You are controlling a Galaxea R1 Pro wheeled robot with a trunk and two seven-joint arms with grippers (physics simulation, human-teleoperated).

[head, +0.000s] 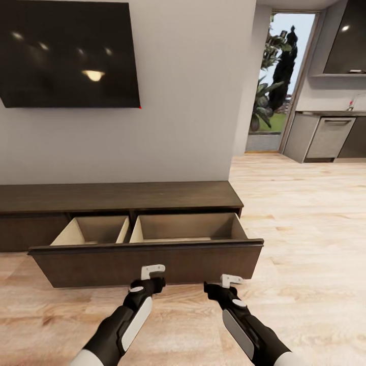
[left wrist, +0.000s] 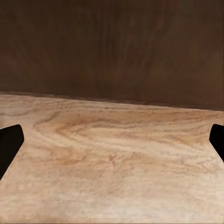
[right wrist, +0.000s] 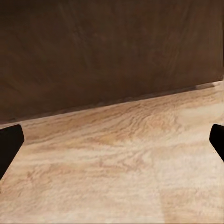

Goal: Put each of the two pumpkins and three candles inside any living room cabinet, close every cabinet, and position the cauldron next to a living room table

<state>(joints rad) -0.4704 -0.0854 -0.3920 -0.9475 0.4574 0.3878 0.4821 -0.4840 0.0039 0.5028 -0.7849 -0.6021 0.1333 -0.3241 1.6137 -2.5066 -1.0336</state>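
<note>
Head view: cabinet (head: 122, 197) drawer (head: 147, 262) pulled out, compartments bare. Left claw (head: 153, 271) and right claw (head: 231, 279) spread, empty, just before its front. Risk: shutting it unloaded.

No text, label, brand, number or sign readable anywhere. Blank dark screen on the TV (head: 68, 53), with only lamp glare and a tiny red dot at its lower right corner. Plain wood grain on the cabinet (head: 117, 195) top and on the pulled-out drawer front (head: 147, 262), no markings. Nothing printed on the dishwasher (head: 329, 136) door, too far and blurred for any badge. Bare white and black shells on both arms, no logo. Wrist views: plain dark drawer front (left wrist: 112, 46) and pale floor (left wrist: 112, 158), unmarked; same again, drawer front (right wrist: 102, 51) above floor (right wrist: 121, 163).
</note>
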